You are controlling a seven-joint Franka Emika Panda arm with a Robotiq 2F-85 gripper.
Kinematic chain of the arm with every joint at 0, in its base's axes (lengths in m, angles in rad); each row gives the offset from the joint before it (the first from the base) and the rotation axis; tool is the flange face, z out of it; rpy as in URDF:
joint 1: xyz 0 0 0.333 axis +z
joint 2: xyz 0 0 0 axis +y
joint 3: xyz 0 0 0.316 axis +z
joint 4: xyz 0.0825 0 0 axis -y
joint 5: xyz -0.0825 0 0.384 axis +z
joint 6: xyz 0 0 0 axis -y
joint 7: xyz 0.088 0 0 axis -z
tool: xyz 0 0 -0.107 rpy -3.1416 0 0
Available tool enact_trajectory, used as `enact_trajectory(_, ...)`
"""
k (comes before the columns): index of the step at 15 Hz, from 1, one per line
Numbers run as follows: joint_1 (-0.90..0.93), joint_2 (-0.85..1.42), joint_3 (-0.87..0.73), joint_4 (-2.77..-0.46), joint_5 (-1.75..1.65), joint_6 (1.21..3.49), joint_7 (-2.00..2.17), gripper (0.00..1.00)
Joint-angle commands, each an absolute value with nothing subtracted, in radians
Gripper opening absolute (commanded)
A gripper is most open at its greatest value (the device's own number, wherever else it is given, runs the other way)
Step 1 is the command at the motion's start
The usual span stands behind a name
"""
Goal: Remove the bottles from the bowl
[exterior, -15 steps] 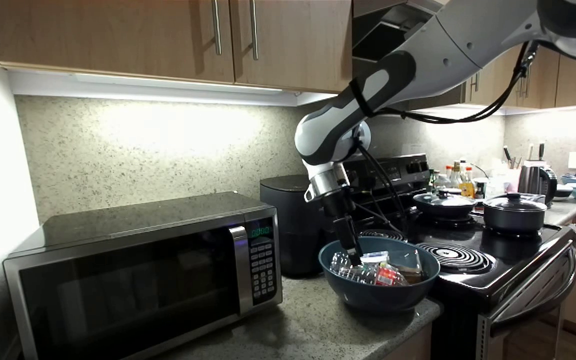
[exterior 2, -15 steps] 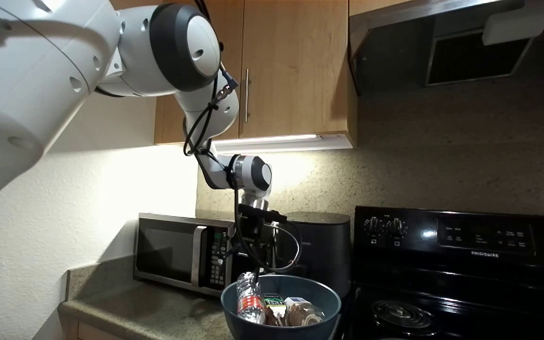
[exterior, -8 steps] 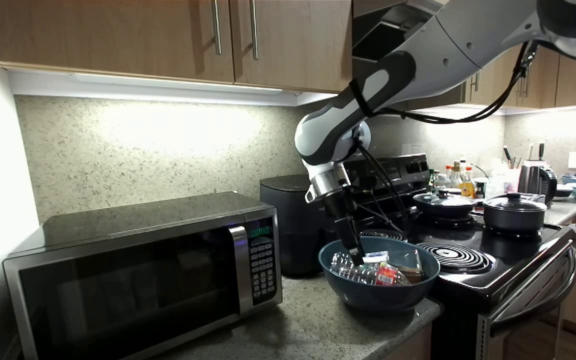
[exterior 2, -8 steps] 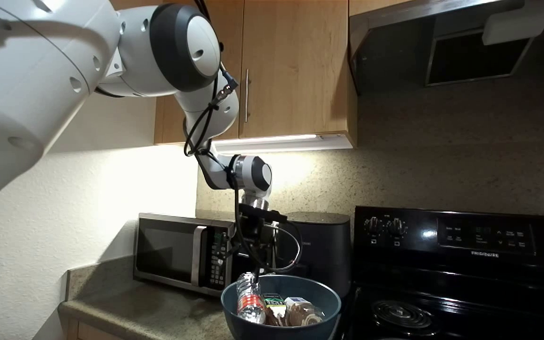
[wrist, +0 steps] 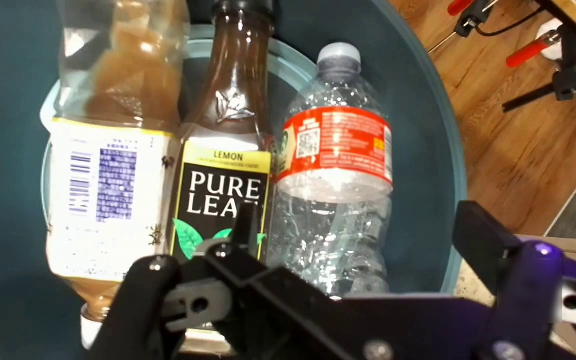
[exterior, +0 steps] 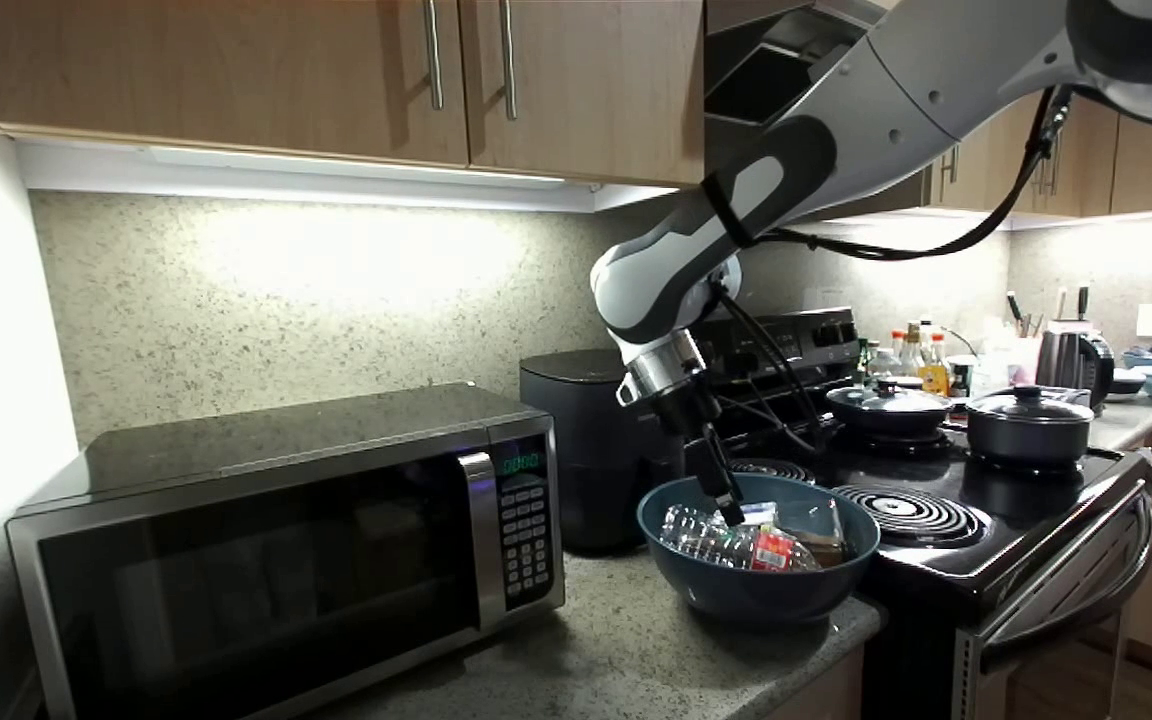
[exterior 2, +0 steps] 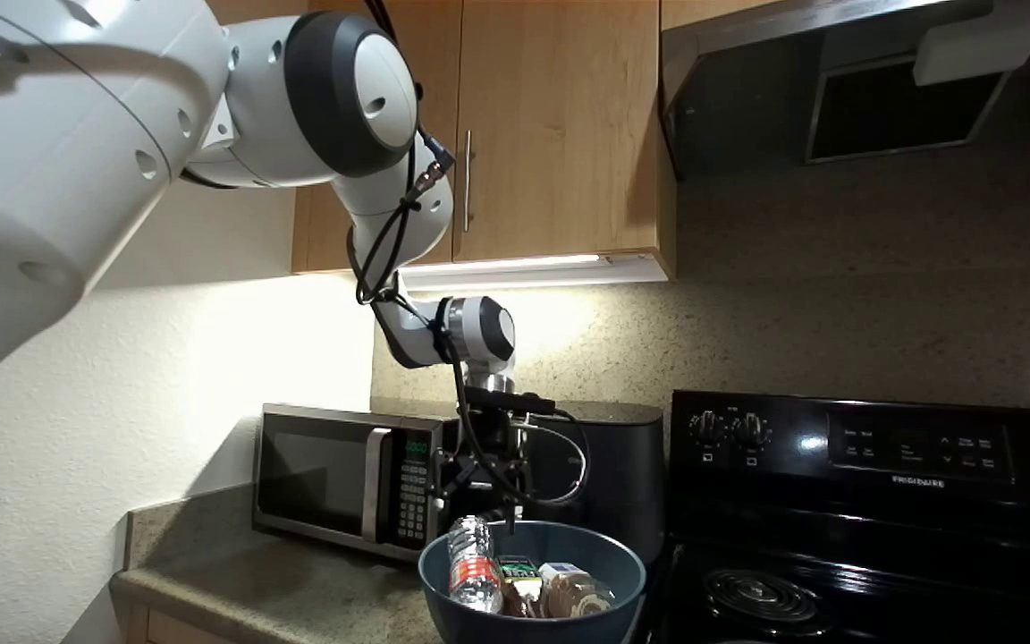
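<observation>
fingers (wrist: 488, 245): spread well apart, slanting down over the bowl (exterior: 766, 605); in the wrist view one crosses the label of the tea bottle (wrist: 223, 195), the other is over by the bowl's rim, and the clear bottle (wrist: 335, 150) shows between. whether either touches anything, i cannot tell.
bowl: deep, round and blue, sitting on the bench (exterior: 626, 620), just beside the stove (exterior: 1021, 505) and near the microwave (exterior: 276, 570).
bottles (exterior 2: 522, 586): three that i can make out, all inside the bowl, lying side by side.
clear bottle: red label round its middle, white cap at the end away from the fingers, ribbed half partly behind them in the wrist view.
tea bottle: the middle one, brown, with a dark cap and a black and yellow label reading lemon and pure leaf.
white-labelled bottle (wrist: 113, 195): close by the tea bottle, turned the opposite way, brown showing through its clear plastic.
arm (exterior: 866, 120): white and grey, stretched out high and bent down to the bowl in both exterior views, black cables (exterior: 896, 254) slung along it.
microwave: steel and black, green digits lit on its panel.
dark appliance (exterior: 581, 460): tall, standing behind the bowl, beside the microwave.
stove: black, a lidded pot (exterior: 1026, 435) and a lidded pan (exterior: 881, 418) on it.
</observation>
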State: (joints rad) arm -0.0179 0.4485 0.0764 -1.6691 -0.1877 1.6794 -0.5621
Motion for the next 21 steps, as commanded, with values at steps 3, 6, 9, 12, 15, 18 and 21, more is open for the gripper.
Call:
enact_trajectory(3,-0.021,0.466,0.079,-1.671,-0.187,1.716,-0.570,1.00)
enact_trajectory(6,-0.029,0.511,0.089,-1.655,-0.171,1.730,-0.610,1.00)
enact_trajectory(9,-0.035,0.553,0.096,-1.643,-0.164,1.731,-0.648,0.95)
enact_trajectory(12,-0.036,0.569,0.095,-1.630,-0.166,1.720,-0.656,0.69)
enact_trajectory(15,-0.037,0.559,0.097,-1.623,-0.157,1.712,-0.651,0.49)
enact_trajectory(18,-0.021,0.519,0.105,-1.629,-0.161,1.709,-0.637,0.33)
enact_trajectory(21,0.018,0.483,0.110,-1.625,-0.199,1.697,-0.608,0.20)
